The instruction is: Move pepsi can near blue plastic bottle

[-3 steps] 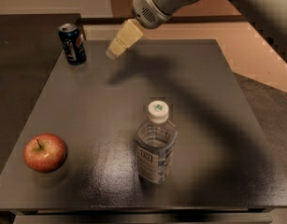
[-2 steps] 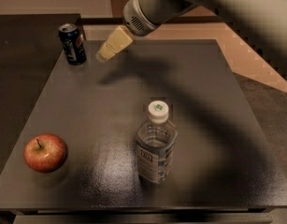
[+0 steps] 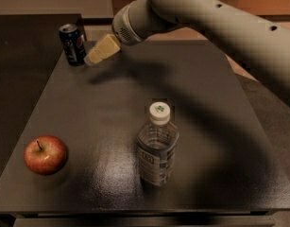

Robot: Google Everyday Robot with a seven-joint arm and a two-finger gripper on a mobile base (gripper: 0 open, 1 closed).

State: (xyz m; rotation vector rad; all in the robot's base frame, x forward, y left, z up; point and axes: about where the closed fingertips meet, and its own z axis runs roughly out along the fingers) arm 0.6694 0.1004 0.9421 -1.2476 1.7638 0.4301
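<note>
1. The claw (image 3: 92,57) hangs over the far left part of the surface (image 3: 208,108), at about 11 o'clock from the surface's centre. Its tan tip points down and left, toward 8 o'clock.
2. How wide the claw stands cannot be told from this view; it reads as one tan block. It holds nothing.
3. The claw's tip sits just beside the pepsi can (image 3: 72,44), at the can's 4 o'clock side and low on its body. Whether tip and can touch cannot be told.
4. The pepsi can stands upright at the far left corner of the surface, at about 11 o'clock, with its silver top showing and its round logo facing right and forward.
5. The blue plastic bottle (image 3: 157,150) stands upright toward the near edge, at about 6 o'clock from the centre, with its white cap (image 3: 159,111) on. It is well apart from the can and lies toward 5 o'clock from it.
6. A red apple (image 3: 45,154) rests at about 8 o'clock, near the left edge, stem up, well apart from both the bottle and the can.
7. The arm (image 3: 215,18) reaches in from the upper right, at 2 o'clock, and casts a broad shadow across the middle of the surface.
8. Compared with the earlier frame, the claw has moved toward 9 o'clock and slightly lower, closing most of the gap to the can. More of the arm now fills the upper right.
9. The can, the bottle and the apple are where they were before.
</note>
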